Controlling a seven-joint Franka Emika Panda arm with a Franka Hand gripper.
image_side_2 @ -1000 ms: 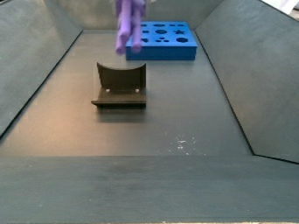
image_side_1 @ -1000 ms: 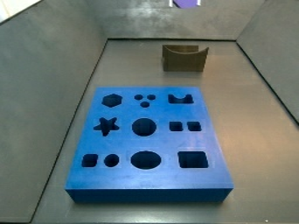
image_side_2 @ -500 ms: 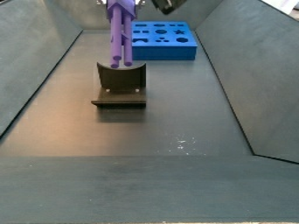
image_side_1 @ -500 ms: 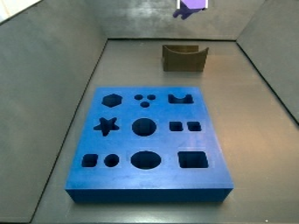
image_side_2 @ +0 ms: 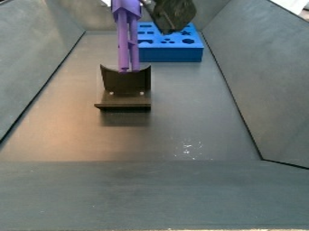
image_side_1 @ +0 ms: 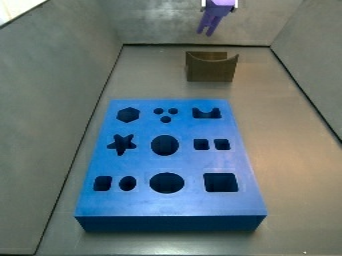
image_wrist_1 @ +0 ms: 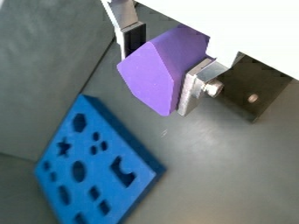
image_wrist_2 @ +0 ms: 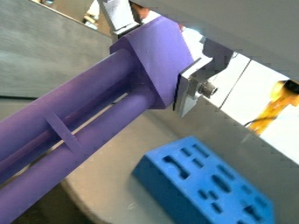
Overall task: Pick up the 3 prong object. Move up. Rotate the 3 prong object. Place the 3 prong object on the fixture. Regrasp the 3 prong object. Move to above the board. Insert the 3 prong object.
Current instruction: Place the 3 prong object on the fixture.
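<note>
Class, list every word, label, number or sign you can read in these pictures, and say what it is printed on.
None can be read: the blue board, the purple piece held in the pincer above the dark fixture, and the grey floor carry no text in any view.

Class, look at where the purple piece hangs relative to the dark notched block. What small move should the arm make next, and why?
Probably a short, slow descent. The gripper is shut on the 3 prong object, which hangs upright with its lower end still above the notch of the fixture. Lowering it should seat the piece there, ready for release and regrasp.
</note>
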